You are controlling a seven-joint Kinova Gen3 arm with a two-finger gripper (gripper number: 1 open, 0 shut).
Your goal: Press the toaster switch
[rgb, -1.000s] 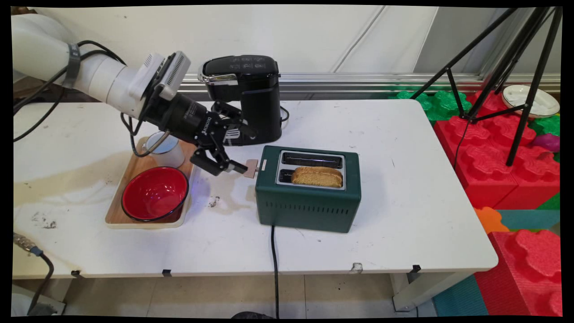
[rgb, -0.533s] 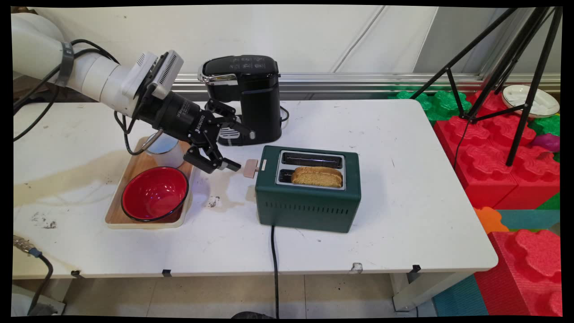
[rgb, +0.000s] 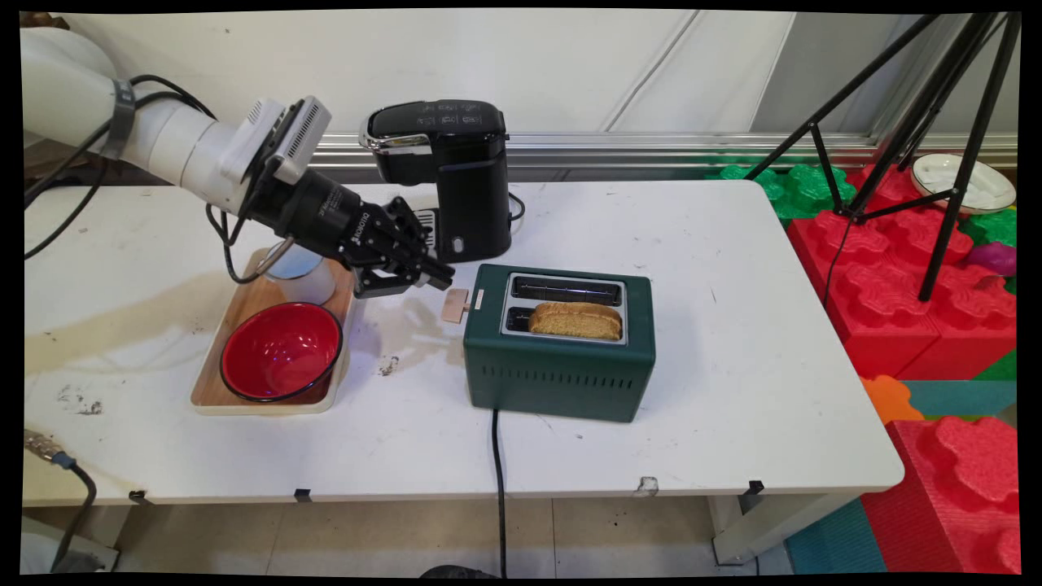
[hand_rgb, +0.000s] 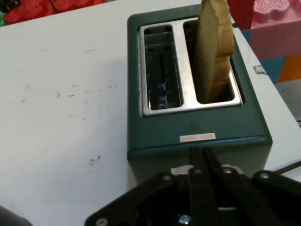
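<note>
Your gripper [rgb: 435, 279] was clenched on nothing just above the toaster [rgb: 560, 346] lever [rgb: 455, 305], poised to press; 1 bread slice [rgb: 575, 320] sat in the near slot.

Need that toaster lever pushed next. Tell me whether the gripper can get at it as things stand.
Probably yes. The gripper, fingers shut, sits just left of and above the lever on the toaster's left end, with nothing between them. The coffee machine stands behind, clear of the path.

The black claw [hand_rgb: 201, 157], fingers pressed together, points at a dark green two-slot toaster [hand_rgb: 197, 136] holding a slice of browned bread [hand_rgb: 212, 52].
</note>
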